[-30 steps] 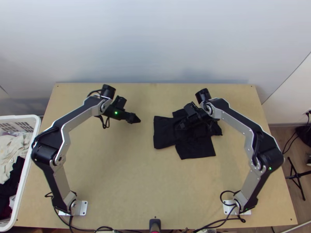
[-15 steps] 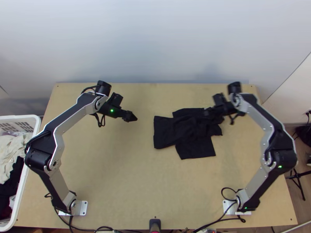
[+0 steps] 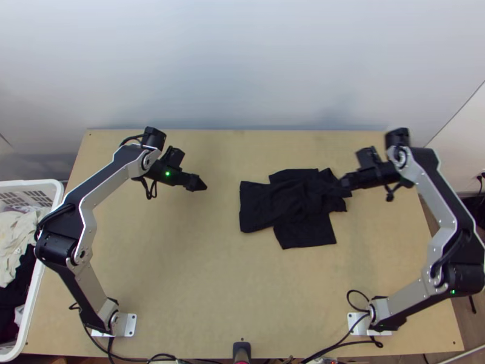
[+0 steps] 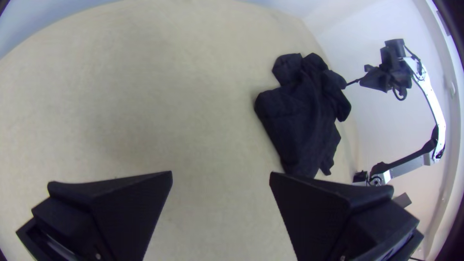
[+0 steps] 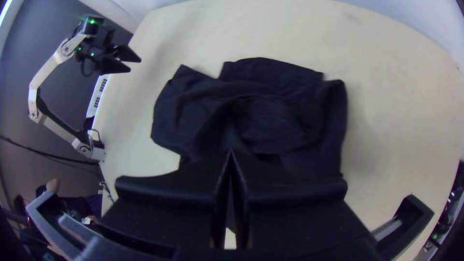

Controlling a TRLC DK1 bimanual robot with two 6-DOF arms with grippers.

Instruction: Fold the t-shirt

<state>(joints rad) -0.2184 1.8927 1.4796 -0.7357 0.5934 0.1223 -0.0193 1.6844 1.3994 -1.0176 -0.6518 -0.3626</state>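
Observation:
The black t-shirt [image 3: 303,206] lies bunched and crumpled right of the table's middle, its flatter left part spread toward the centre. My right gripper [image 3: 344,182] is at its right edge; in the right wrist view this gripper [image 5: 231,153] is shut on a raised fold of the t-shirt [image 5: 270,121]. A thin pulled bit of the t-shirt [image 4: 304,116] runs up to it in the left wrist view. Well left of the cloth, my left gripper [image 3: 203,185] hangs over bare wood, and in its wrist view the gripper [image 4: 221,173] stands open, holding nothing.
A white basket [image 3: 48,242] with clothes stands at the table's left edge. Bare wood [image 3: 200,261] stretches in front of and left of the shirt. Cables run along the near edge, and a person's hand [image 5: 53,185] is visible beyond the table.
My right gripper has moved from over the shirt's middle to its right edge, where a bit of cloth now stretches out to the right. The left gripper has drawn back slightly to the left.

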